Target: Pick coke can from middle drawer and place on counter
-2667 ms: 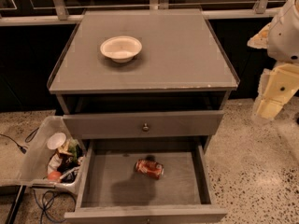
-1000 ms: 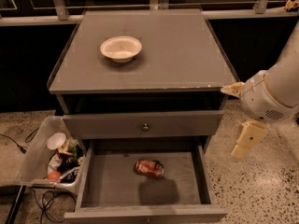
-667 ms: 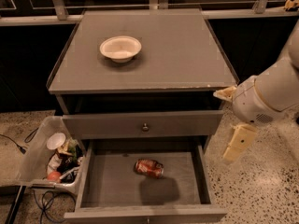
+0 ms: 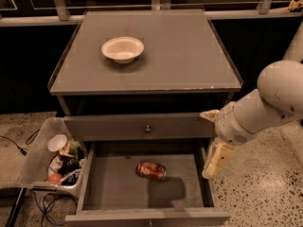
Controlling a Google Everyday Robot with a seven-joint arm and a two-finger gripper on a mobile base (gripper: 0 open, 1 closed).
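The coke can (image 4: 151,170) lies on its side on the grey floor of the open middle drawer (image 4: 111,186), near its centre. The counter (image 4: 182,56) is the flat grey cabinet top above. My gripper (image 4: 207,144) hangs at the drawer's right side wall, right of the can and a little above it. It is open and holds nothing. One pale finger (image 4: 209,114) sits by the upper drawer front and the other (image 4: 216,159) points down over the drawer's right edge. The white arm (image 4: 265,103) comes in from the right.
A white bowl (image 4: 122,48) stands on the counter's left half. The upper drawer front with a round knob (image 4: 148,128) is shut. A clear bin of trash (image 4: 54,157) sits on the floor left of the drawer. A railing (image 4: 156,6) runs behind the cabinet.
My arm has swung in from the right and come down, bringing the gripper from beside the counter's right edge to the open drawer's right wall. The can and bowl have not moved.
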